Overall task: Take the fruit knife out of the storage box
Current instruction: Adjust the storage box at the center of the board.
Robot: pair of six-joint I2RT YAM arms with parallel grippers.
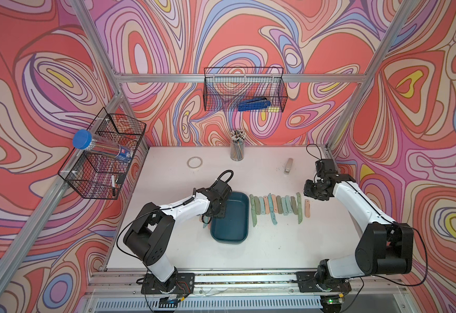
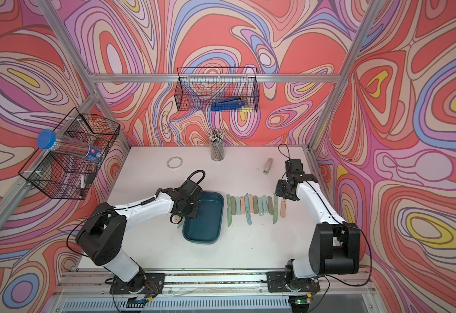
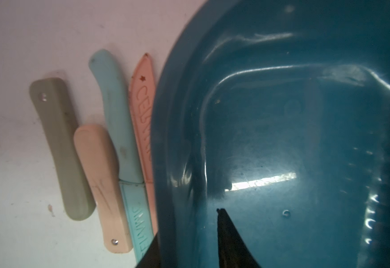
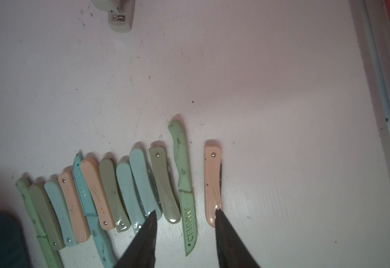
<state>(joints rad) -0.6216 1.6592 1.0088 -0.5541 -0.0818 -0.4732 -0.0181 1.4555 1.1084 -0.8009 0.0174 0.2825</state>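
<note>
High front stereo pair, close wrist cameras

The storage box (image 1: 233,223) is set near the middle of the table (image 1: 275,249). A row of knives (image 1: 278,206) is laid side by side at its 3 o'clock, and four more knives (image 3: 101,162) are laid just beside its wall at 9 o'clock. A cup of pencils (image 1: 237,150) is stood well behind at 12 o'clock, and a tape ring (image 1: 187,162) at 11 o'clock.

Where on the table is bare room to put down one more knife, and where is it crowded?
Free: the strip between the storage box and the front rail; the stretch between the pencil cup and the knife row. Crowded: that row, and the knives along the box's left wall.
</note>
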